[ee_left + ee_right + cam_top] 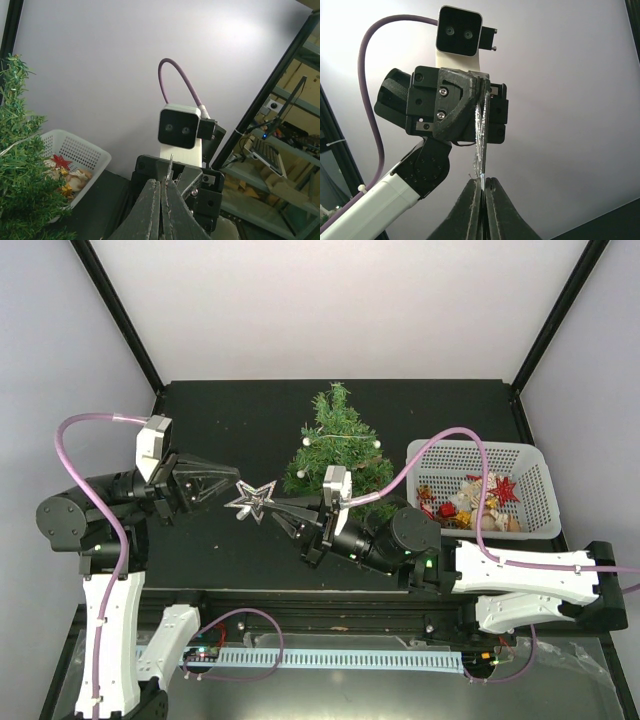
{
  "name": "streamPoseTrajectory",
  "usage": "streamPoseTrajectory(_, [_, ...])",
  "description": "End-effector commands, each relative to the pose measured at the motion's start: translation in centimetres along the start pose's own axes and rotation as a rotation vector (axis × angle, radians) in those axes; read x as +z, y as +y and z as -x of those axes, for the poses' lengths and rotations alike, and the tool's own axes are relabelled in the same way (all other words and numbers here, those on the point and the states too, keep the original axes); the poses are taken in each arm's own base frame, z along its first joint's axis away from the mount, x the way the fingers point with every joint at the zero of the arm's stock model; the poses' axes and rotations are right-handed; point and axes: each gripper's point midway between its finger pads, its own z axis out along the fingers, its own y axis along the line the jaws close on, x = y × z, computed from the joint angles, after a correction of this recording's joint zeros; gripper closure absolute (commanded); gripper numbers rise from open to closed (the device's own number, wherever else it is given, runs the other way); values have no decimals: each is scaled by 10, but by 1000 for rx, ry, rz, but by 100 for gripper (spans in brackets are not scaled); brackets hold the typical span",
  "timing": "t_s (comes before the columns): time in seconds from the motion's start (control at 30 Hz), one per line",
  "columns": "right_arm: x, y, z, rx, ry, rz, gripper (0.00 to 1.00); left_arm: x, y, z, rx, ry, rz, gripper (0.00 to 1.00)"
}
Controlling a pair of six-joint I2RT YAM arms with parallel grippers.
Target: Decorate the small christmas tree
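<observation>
If tugged between left gripper and right gripper, both clamped shut on silver star, could bend or slip.

The black table carries the tree, upright near the middle. Just beside it on the right stands a white basket that holds ornaments.
</observation>
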Motion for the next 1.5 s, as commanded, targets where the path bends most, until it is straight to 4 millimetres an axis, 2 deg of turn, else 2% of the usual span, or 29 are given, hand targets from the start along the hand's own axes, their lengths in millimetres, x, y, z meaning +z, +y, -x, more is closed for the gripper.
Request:
streamPoseTrajectory(0.0, [0,8,23,14,-63,31,95,0,-6,3,16,-18,2,98])
streamPoseTrajectory(0.2, [-5,6,26,13,-68,24,98,-1,-3,3,8,-24,11,98])
streamPoseTrajectory(0.23, [-5,6,25,11,-65,25,98,-1,-2,2,6,-24,13,95])
streamPoseTrajectory(0.3, [-6,6,26,6,-63,21,99,-1,0,2,6,-24,17,88])
streamPoseTrajectory(0.4, [-8,4,28,0,-64,11,99,-1,2,0,4,-13,15,68])
streamPoseTrajectory(0.6, [-12,-1,36,-35,-35,-30,99,0,9,0,34,2,32,43])
streamPoseTrajectory(0.7, [-13,-15,43,-87,23,-135,99,-1,22,-2,21,18,60,37])
streamPoseTrajectory(0.73, [-14,-21,44,-115,52,-179,99,-2,27,-3,18,24,67,33])
streamPoseTrajectory(0.83, [-22,-42,65,-201,105,-342,99,-5,40,-7,31,36,86,29])
streamPoseTrajectory(0.9, [-29,-56,86,-244,128,-439,99,-7,53,-11,40,41,107,20])
streamPoseTrajectory(1.0, [-41,-78,120,-283,157,-571,99,-12,71,-18,58,48,157,18])
streamPoseTrajectory(1.13, [-52,-99,149,-313,196,-687,99,-16,82,-28,138,84,256,17])
streamPoseTrajectory(1.27, [-54,-113,159,-313,241,-733,99,-22,87,-44,200,170,353,18])
streamPoseTrajectory(1.47, [-37,-128,149,-320,309,-746,99,-38,103,-72,319,282,501,18])
